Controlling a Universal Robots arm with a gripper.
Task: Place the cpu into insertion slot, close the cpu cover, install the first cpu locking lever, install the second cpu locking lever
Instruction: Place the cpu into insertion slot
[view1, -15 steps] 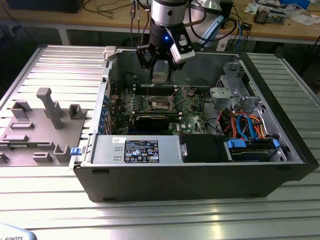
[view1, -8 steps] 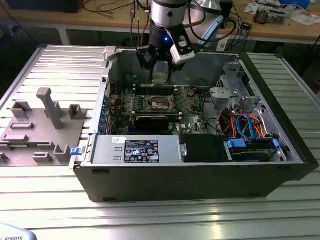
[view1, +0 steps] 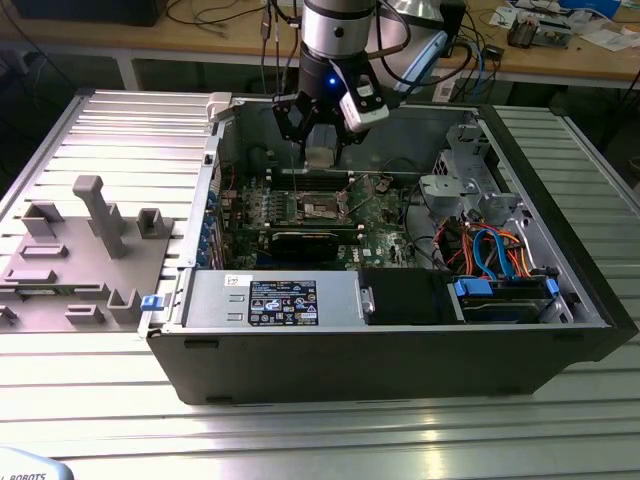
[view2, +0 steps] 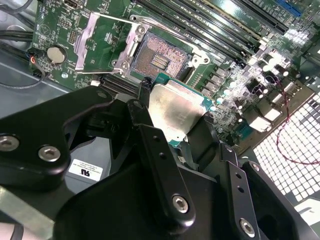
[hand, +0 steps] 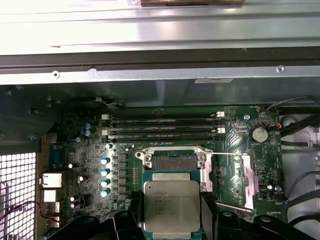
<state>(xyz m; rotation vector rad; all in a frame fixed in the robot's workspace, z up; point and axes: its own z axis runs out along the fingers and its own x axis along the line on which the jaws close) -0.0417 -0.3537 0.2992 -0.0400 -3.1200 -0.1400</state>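
Cpu (hand: 171, 205) is clamped in the claw (view2: 172, 119) and held above the bare insertion slot (view2: 159, 57), apparently clear of it. The cpu cover (view2: 95, 45) is seen lying open beside the slot.

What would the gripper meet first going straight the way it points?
Likely the open square brownish-contact insertion slot, not yet touched by the silvery square cpu held in the black gripper; alignment unclear.
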